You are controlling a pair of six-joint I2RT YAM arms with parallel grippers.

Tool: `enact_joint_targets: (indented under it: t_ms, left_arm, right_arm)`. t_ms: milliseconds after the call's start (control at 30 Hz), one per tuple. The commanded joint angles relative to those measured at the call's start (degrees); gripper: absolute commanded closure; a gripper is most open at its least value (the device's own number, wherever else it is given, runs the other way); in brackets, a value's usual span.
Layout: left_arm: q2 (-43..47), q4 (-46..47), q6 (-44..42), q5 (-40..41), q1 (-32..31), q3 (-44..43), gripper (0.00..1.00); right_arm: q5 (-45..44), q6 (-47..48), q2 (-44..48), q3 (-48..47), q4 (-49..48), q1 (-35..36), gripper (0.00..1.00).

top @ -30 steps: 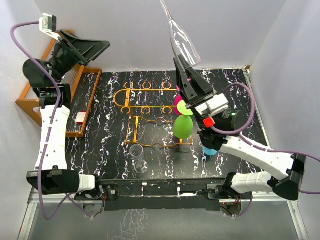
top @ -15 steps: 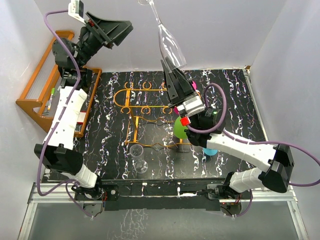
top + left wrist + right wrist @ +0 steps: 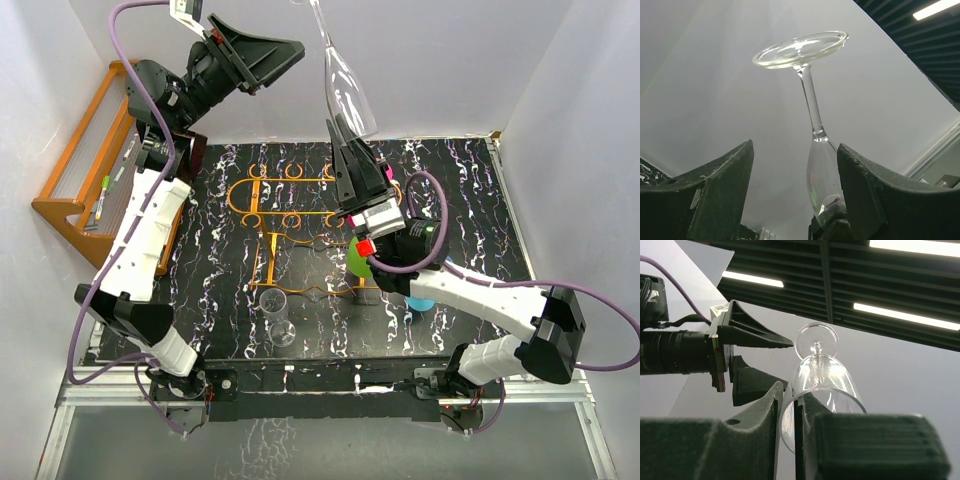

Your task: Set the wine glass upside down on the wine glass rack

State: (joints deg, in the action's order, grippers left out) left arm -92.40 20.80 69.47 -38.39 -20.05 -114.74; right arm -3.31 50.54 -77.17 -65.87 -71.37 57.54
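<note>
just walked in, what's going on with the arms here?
The right gripper holds the wine glass by its bowl rim, foot up, high above the table. The left gripper is open and raised, aimed at the stem but not touching it. The wine glass rack stands on the table below; this glass is not on it yet.

Free air round your left gripper [image 3: 283, 65], wine glass [image 3: 812, 110] ahead of its fingers [image 3: 875, 190], green cup [image 3: 358, 262] on wine glass rack [image 3: 270, 213] below your right gripper [image 3: 347, 140].

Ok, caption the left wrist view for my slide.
The open left tool frames the upside-down wine glass, foot up, its bowl clamped from below by the right tool.
</note>
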Motion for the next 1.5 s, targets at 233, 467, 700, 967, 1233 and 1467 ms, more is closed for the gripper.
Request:
enact_joint_targets:
  t_ms: [233,467,700,967,1233,1467]
  left_arm:
    - [-3.22,0.58,-1.82,1.18,-1.48,-8.69,0.32]
    - [-4.95,1.74,-1.41,0.51,-2.26,-9.47,0.43]
    - [-5.26,2.12,-2.17,-0.02,-3.92,-9.37,0.52]
    - [-5.12,2.15,-3.49,-0.1,-4.79,-9.35,0.77]
    - [-5.37,2.35,-4.68,-0.36,-4.82,-11.38,1.0]
    - [-5.74,2.92,-5.88,-0.65,-4.82,-12.41,1.0]
  right_arm:
    - [0.83,1.56,-2.76,-0.58,-3.75,0.21,0.92]
    - [0.41,1.75,-3.24,-0.25,-3.94,0.21,0.92]
    - [0.46,2.25,-3.75,0.39,-3.26,0.2,0.92]
    - [0.09,3.38,-4.06,0.97,-1.84,0.2,0.92]
    - [0.69,3.25,-3.71,1.88,0.88,0.1,0.92]
    - [3.21,1.16,-4.31,0.72,3.32,0.12,0.77]
